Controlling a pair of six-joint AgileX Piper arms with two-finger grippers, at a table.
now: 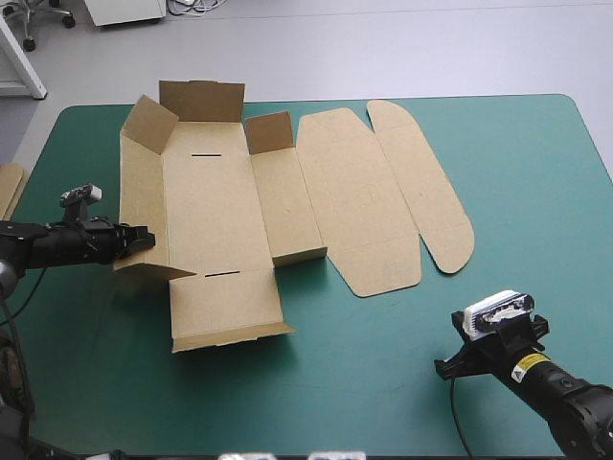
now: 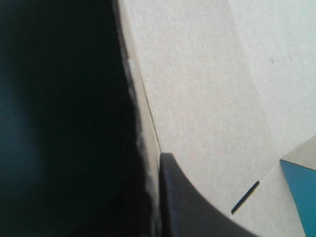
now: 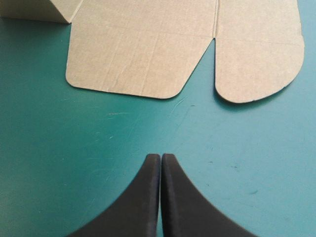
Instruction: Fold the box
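The brown box [image 1: 211,211] lies open on the teal-green cover, its left wall [image 1: 139,192] and far flaps [image 1: 201,99] raised, while the lid panels [image 1: 359,201] lie flat to the right. My left gripper [image 1: 142,238] is at the near end of the left wall and shut on it. In the left wrist view the wall's pale edge [image 2: 143,143] runs between one black finger [image 2: 187,202] and a dark mass on the other side. My right gripper [image 1: 448,368] is shut with nothing in it, low over the cover near the front right. Its tips [image 3: 161,157] point at the lid's rounded flaps [image 3: 138,54].
An edge of more brown board [image 1: 10,187] shows at the table's left edge. A slot [image 2: 245,196] is cut in the box floor near my left gripper. Bare cover [image 1: 383,383] lies between the box's front edge and my right gripper.
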